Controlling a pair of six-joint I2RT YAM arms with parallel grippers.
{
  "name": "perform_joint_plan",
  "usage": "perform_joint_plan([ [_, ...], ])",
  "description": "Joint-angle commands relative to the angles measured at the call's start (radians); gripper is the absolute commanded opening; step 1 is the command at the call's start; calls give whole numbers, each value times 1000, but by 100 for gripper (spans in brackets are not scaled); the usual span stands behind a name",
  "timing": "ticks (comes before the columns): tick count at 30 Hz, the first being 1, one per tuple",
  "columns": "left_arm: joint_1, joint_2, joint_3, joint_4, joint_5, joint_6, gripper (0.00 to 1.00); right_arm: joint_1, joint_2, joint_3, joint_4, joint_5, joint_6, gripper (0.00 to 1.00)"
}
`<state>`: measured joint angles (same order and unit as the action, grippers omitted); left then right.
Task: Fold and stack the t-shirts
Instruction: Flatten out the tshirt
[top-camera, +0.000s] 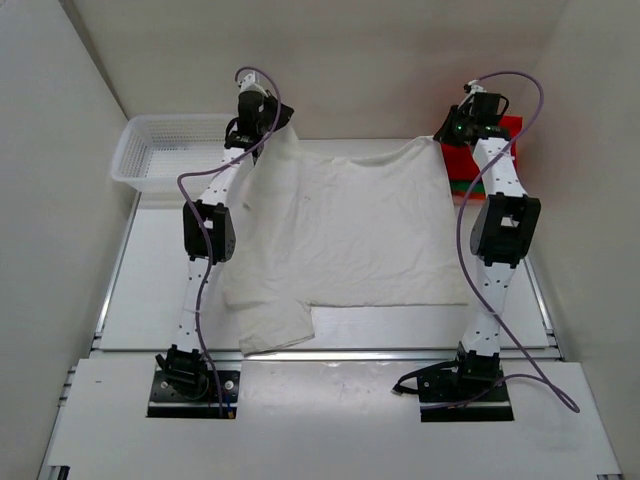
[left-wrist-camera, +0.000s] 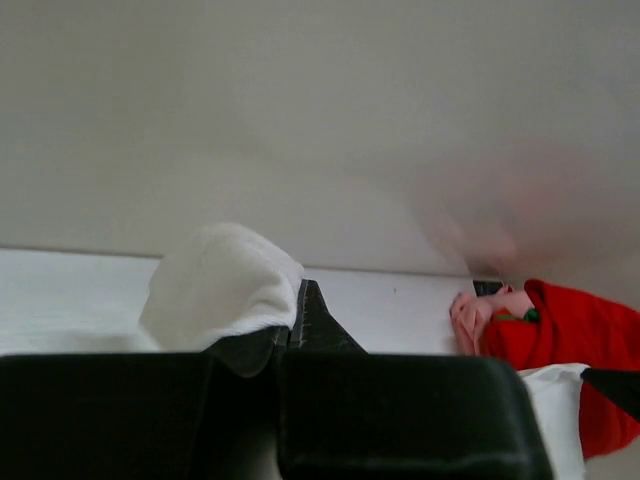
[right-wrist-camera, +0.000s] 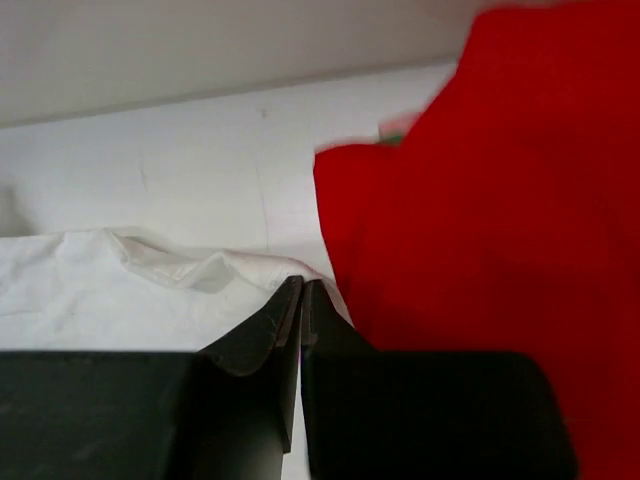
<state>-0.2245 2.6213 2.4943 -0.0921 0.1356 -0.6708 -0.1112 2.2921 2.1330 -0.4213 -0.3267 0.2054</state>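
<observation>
A cream t-shirt (top-camera: 345, 230) lies spread on the table, one sleeve hanging toward the front edge. My left gripper (top-camera: 262, 122) is shut on its far left corner; cloth bunches over the jaws in the left wrist view (left-wrist-camera: 225, 285). My right gripper (top-camera: 462, 130) is shut on the far right corner, the cream edge (right-wrist-camera: 190, 270) pinched at the fingertips. A stack of folded shirts, red on top (top-camera: 500, 150), sits at the far right; red cloth (right-wrist-camera: 500, 200) fills the right half of the right wrist view. Red, green and salmon-pink edges (left-wrist-camera: 560, 330) show in the left wrist view.
A white mesh basket (top-camera: 165, 150) stands at the far left beside my left gripper. White walls enclose the table on the left, back and right. The front metal rail (top-camera: 330, 352) runs below the shirt.
</observation>
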Motion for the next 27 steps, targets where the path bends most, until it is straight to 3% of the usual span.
perform_joint_plan([
  [1,34,49,205,-94,-53,2,0,5,90,224,-106,11,-5,0],
  [4,39,4,62,-46,-69,34,0,7,122,246,-87,21,14,0],
  [8,34,-111,-107,44,-73,91,0,13,73,125,-31,38,9,1],
  [11,30,-177,-153,19,-24,111,0,24,3,53,-22,57,-20,0],
  [14,24,-320,-293,44,-11,148,0,38,-126,-53,8,90,-44,0],
  [16,10,-516,-548,157,-43,172,0,38,-251,-181,50,86,-40,1],
  [19,11,-687,-817,250,-91,169,0,38,-403,-303,98,89,-25,0],
  [23,45,-784,-913,235,-50,137,0,19,-499,-433,105,77,-18,0],
  [27,45,-745,-888,215,-39,148,0,21,-496,-450,115,64,-34,0],
])
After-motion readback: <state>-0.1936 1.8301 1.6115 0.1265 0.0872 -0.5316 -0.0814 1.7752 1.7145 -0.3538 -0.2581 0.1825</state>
